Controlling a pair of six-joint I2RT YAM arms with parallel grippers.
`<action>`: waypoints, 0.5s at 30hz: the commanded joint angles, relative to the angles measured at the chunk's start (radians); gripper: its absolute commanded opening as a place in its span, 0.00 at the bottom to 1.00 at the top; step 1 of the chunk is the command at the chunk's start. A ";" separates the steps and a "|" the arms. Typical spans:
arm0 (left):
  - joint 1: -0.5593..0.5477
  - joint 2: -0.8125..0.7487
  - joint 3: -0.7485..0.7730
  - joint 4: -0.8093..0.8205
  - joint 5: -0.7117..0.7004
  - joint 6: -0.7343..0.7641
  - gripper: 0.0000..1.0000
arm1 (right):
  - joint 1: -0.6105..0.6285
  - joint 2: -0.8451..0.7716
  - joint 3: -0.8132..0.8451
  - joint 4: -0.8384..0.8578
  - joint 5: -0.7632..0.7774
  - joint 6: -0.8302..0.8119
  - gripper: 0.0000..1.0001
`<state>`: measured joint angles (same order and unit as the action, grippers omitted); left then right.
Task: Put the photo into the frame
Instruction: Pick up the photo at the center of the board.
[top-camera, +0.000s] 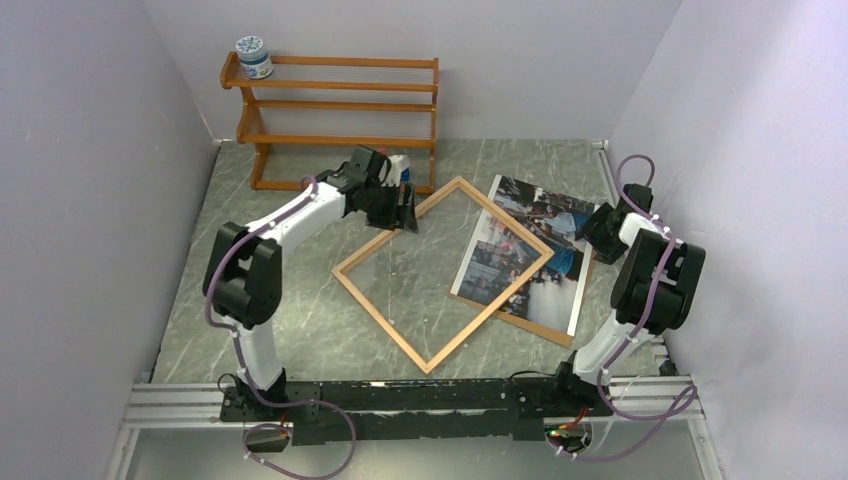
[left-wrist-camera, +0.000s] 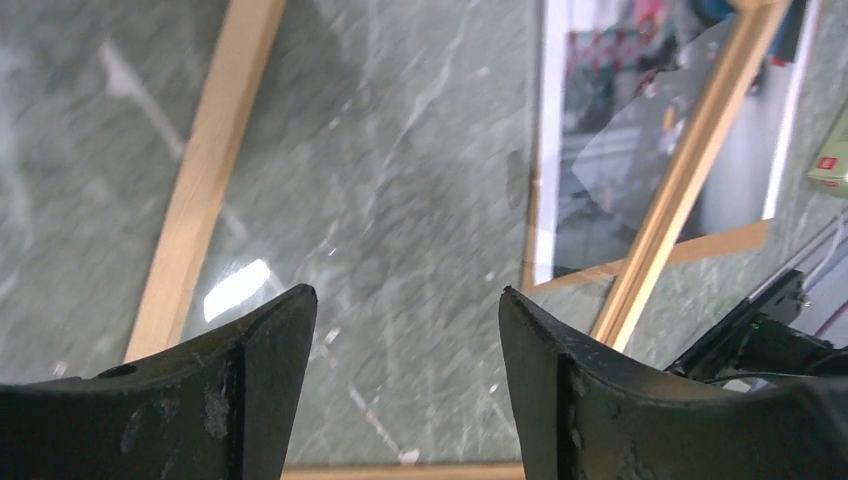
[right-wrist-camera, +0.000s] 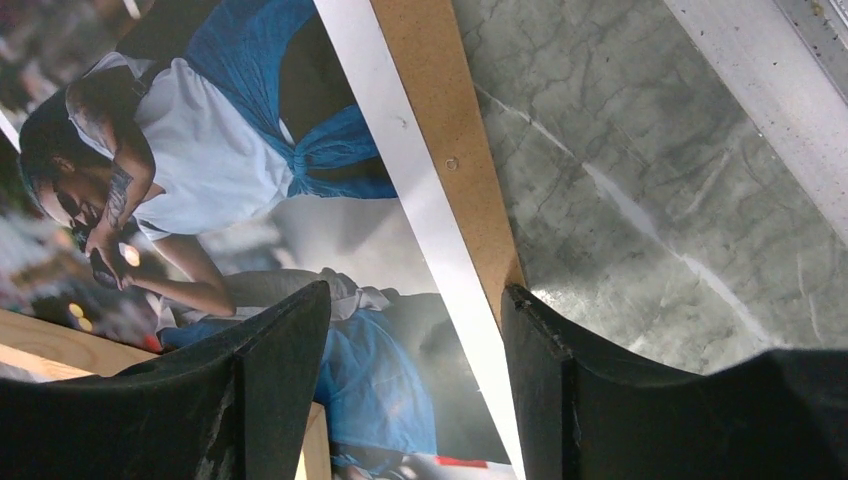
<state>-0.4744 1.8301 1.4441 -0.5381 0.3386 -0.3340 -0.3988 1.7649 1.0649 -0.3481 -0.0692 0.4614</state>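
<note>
Looking from the top, the frame (top-camera: 381, 320) is lying flat on the surface (top-camera: 300, 335), its corner covering part of the photo (top-camera: 545, 215).

At the left wrist, the left end effector (left-wrist-camera: 405, 300) is hanging open and empty over the frame.

At the right wrist, the right end effector (right-wrist-camera: 415, 295) is hanging open and empty over the photo's white edge, maybe not touching it. It is getting ready to grab. Next it needs to pinch that thin edge.

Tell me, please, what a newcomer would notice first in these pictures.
The frame lies askew in the middle, its right corner over the photo, which rests on a brown board. The open left gripper hovers at the frame's far-left side, the open right gripper over the photo's right edge. A rack stands at the back wall.
</note>
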 joint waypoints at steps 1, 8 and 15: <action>-0.049 0.091 0.150 0.047 0.095 0.015 0.72 | -0.007 0.022 0.006 0.030 -0.010 -0.055 0.66; -0.127 0.347 0.497 -0.045 0.183 0.019 0.69 | -0.022 0.044 -0.020 0.022 -0.156 -0.054 0.67; -0.159 0.485 0.663 -0.044 0.203 -0.017 0.68 | -0.026 0.025 -0.117 0.096 -0.335 -0.009 0.67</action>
<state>-0.6239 2.2829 2.0232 -0.5640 0.5053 -0.3382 -0.4412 1.7660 1.0306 -0.2844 -0.2272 0.4206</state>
